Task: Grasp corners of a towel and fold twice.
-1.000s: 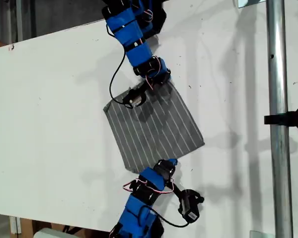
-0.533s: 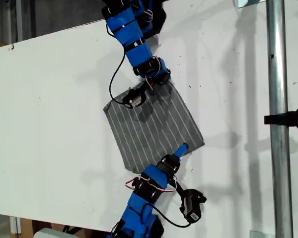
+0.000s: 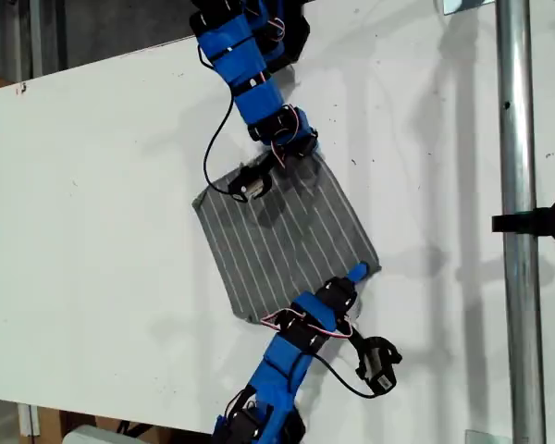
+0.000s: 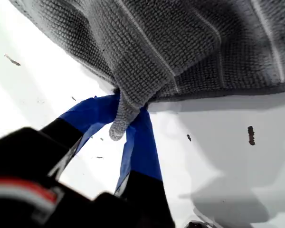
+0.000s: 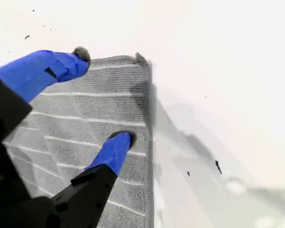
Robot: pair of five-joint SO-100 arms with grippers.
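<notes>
The thin grey white-striped cloth towel (image 3: 282,236), flat mid-way across the white desk (image 3: 92,185) in the exterior view, looks light and limp, best pinched at its corners; the first wrist view shows my first end effector (image 4: 126,111) clamped on one corner (image 4: 119,121), while the second wrist view shows my second end effector (image 5: 102,98) spread open by another, nearer it than a second ago.

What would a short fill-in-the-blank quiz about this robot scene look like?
1. The towel is grey with thin ___ stripes.
2. My first gripper is shut on a ___ of the towel.
3. My second gripper has its jaws ___ over the towel.
4. The towel lies on a ___ table.

Missing words: white; corner; open; white
</notes>
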